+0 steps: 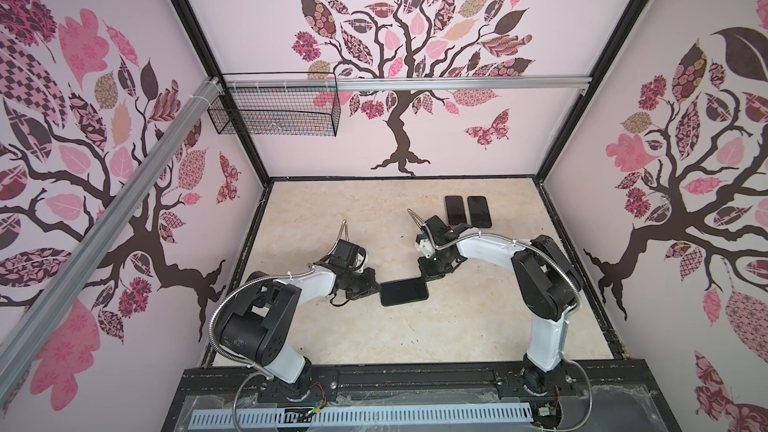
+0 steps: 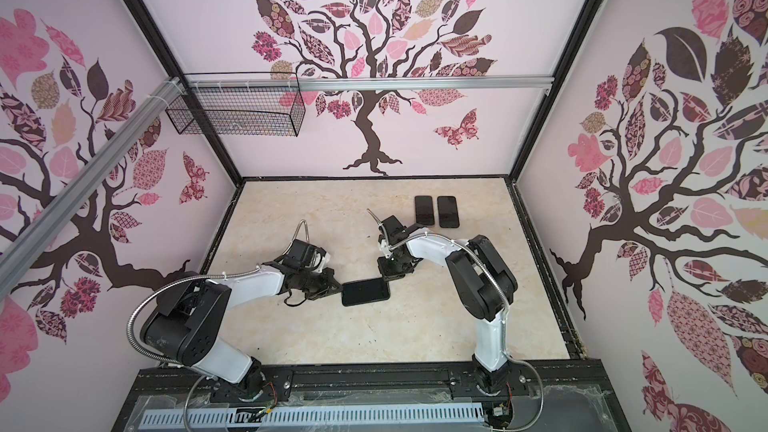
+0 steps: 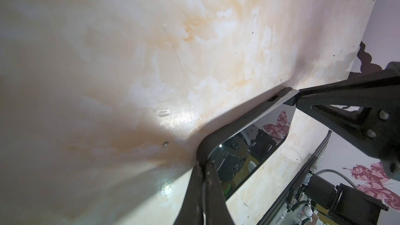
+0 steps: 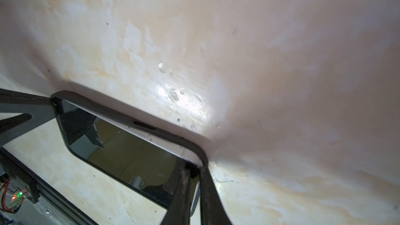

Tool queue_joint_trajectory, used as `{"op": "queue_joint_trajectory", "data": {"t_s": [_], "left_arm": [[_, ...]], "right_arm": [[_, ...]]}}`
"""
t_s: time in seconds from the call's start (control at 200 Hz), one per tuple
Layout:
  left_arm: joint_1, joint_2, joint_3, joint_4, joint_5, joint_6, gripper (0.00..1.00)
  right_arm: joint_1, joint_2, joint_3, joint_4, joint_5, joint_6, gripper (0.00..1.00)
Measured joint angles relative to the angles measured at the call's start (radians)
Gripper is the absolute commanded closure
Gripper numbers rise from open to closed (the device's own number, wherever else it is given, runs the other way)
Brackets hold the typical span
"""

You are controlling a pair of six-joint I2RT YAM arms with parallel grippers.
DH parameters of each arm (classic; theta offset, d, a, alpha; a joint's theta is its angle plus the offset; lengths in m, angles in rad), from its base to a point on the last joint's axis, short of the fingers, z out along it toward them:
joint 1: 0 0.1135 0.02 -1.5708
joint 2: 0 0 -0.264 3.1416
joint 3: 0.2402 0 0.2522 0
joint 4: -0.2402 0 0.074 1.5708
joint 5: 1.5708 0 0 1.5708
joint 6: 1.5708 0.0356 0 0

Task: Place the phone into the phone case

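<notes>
Table (image 1: 457, 326): marble-patterned top that carries everything; both arms reach in to meet near its middle.
Wire basket (image 1: 274, 112): hung on the back rail, well apart from the work and seemingly no part of this task.
Left gripper (image 3: 202, 165): jaws pinched nearly together on a corner of the case rim, at the short end nearer this arm.
Right gripper (image 4: 192, 167): jaws likewise nipped tight on the rim, at the far corner of the opposite short end, so the case is held from both ends.
Spare handsets (image 1: 455, 209): two dark slabs side by side at the far right of the table, near the right arm but touching neither arm nor case; whether they wear cases I cannot tell.
Phone case (image 4: 121, 113): black, lying flat on the table between the two grippers, open side up.
Phone (image 1: 404, 292): screen up inside the case, glass reflecting the rig.
White edge (image 4: 190, 155): a pale strip of the phone's side shows between glass and rim along the far long side, widest by the right gripper.
Done, by my reading: phone laid in the case, and the end by the left gripper looks seated.
Left: that far edge and corner probably need the rim worked over them, then both jaws release.
</notes>
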Motion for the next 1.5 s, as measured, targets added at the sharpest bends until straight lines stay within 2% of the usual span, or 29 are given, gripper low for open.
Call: {"op": "queue_joint_trajectory", "data": {"t_s": [0.385,1.5], "left_arm": [[0.000,0.000,0.000,0.000,0.000,-0.002,0.96],[0.000,0.004,0.000,0.001,0.000,-0.005,0.96]], "right_arm": [[0.046,0.018,0.042,-0.048,0.102,0.001,0.89],[0.082,0.035,0.060,-0.066,0.183,-0.004,0.87]]}}
